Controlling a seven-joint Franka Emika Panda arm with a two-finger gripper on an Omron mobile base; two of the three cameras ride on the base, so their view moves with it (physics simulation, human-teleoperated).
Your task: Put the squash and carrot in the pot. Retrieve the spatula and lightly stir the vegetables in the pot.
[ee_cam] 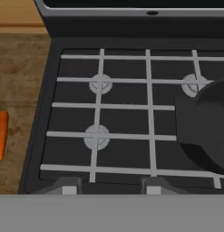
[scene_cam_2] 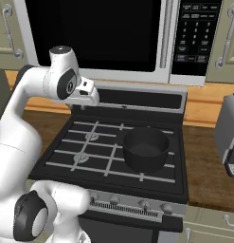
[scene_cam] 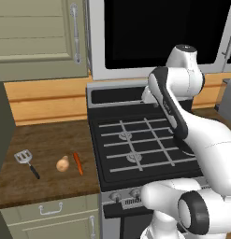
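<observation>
On the wooden counter left of the stove lie the tan squash (scene_cam: 63, 164), the thin orange carrot (scene_cam: 78, 163) just to its right, and the spatula (scene_cam: 25, 159) with its silver slotted head further left. The black pot (scene_cam_2: 146, 149) stands empty on the stove's front right burner; its rim also shows in the hand view as the pot (ee_cam: 207, 131). My gripper (ee_cam: 111, 188) hovers high above the stove's left burners, open, with nothing between its fingertips (ee_cam: 69, 188). At the left edge of that view is the carrot (ee_cam: 2, 134).
The black stove (scene_cam: 135, 140) has grey grates and knobs along its front. A microwave (scene_cam_2: 113, 33) hangs above it. A grey appliance (scene_cam_2: 229, 135) stands on the counter to the right. A dark tall panel (scene_cam: 2, 126) borders the left counter.
</observation>
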